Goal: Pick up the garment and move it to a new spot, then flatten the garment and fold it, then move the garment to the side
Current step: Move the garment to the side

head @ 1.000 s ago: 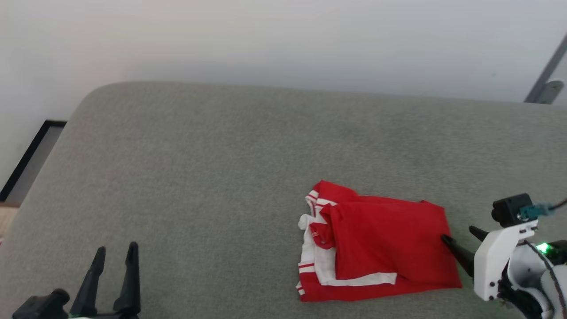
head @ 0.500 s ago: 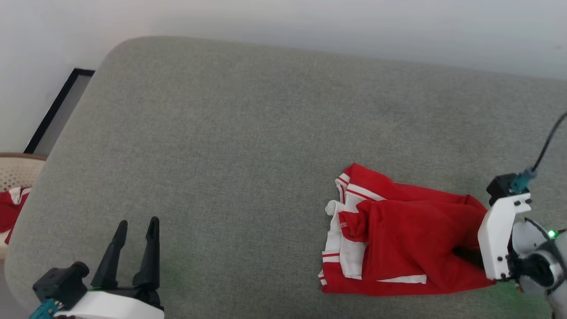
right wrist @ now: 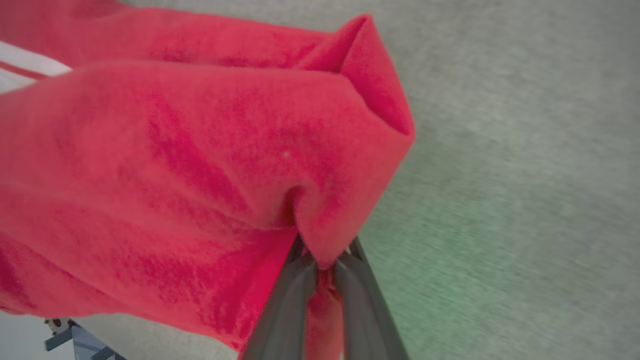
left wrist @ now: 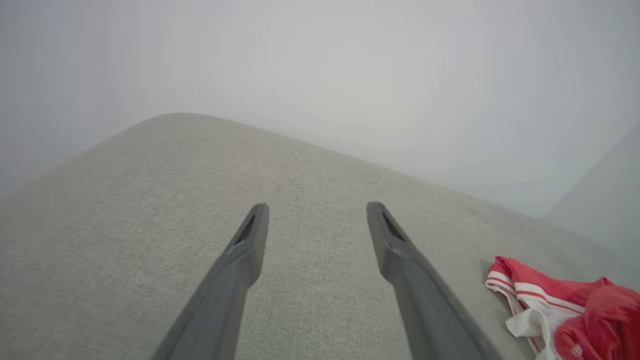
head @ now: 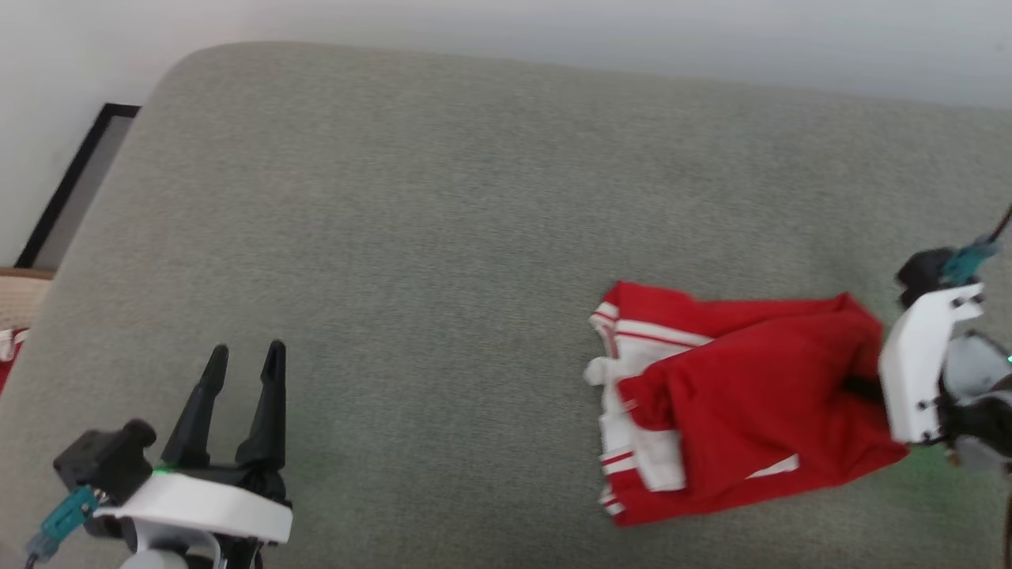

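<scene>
The garment (head: 751, 395), red with white sleeves and striped trim, lies folded on the right part of the grey cushion (head: 443, 205), its right edge bunched. My right gripper (head: 858, 387) is shut on that red edge; in the right wrist view the cloth (right wrist: 200, 165) bunches over the pinched fingertips (right wrist: 325, 260). The lettering is hidden. My left gripper (head: 243, 357) stands open at the lower left over bare cushion, far from the garment (left wrist: 565, 310), nothing between its fingers (left wrist: 250, 240).
The cushion's rounded left edge (head: 95, 213) drops to a floor with a dark-framed panel (head: 71, 182). A tan basket rim (head: 20, 292) with red cloth shows at the far left. A pale wall (head: 506, 32) runs behind the cushion.
The right gripper closed on the garment's right edge. The camera shifted, so the whole scene slid in view.
</scene>
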### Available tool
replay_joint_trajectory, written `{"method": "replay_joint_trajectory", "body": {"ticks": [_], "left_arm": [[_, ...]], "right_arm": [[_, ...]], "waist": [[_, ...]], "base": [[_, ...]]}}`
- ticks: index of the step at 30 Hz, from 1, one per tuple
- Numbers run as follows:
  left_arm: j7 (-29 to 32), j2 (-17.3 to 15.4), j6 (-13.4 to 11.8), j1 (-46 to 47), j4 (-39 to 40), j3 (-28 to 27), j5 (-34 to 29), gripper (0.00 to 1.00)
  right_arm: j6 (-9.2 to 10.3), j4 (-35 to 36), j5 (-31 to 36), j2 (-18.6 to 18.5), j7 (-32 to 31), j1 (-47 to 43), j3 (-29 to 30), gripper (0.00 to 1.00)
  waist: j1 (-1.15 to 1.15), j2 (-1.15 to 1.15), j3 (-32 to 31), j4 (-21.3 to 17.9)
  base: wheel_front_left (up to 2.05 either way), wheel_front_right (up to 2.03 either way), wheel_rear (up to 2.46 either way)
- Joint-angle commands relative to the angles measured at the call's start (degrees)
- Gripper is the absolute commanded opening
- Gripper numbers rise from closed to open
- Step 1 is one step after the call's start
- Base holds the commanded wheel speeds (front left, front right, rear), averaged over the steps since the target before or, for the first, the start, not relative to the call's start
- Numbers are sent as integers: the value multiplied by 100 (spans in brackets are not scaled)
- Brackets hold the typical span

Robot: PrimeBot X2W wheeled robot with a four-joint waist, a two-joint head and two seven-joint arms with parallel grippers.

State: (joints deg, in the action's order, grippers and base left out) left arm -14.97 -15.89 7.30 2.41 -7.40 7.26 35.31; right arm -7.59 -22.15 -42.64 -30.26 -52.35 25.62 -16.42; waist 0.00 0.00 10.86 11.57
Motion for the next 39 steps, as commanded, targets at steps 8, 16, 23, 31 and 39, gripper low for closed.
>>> {"method": "replay_joint_trajectory", "body": {"ticks": [8,16,23,31,39], "left_arm": [[-30,-187,16,602,63,343,-52,100],[-30,-370,16,1149,89,757,-66,100],[-29,-526,16,1611,184,1111,-94,100],[-29,-654,16,2081,219,1451,-46,100],[-29,-737,16,2552,214,1756,42,100]], "right_arm": [[14,-53,320,-489,281,533,369,0],[11,-280,639,-870,707,1035,535,0],[11,-545,1074,-1175,1339,1518,583,0],[12,-944,1667,-1453,2003,2004,452,0],[12,-1696,2466,-1397,2666,2451,655,0]], "waist": [[0,0,300,-635],[0,0,630,-1207],[0,0,946,-1687],[0,0,1288,-2066],[0,0,1642,-2164]], "base": [[0,0,0],[0,0,0],[0,0,0],[0,0,0],[0,0,0]]}}
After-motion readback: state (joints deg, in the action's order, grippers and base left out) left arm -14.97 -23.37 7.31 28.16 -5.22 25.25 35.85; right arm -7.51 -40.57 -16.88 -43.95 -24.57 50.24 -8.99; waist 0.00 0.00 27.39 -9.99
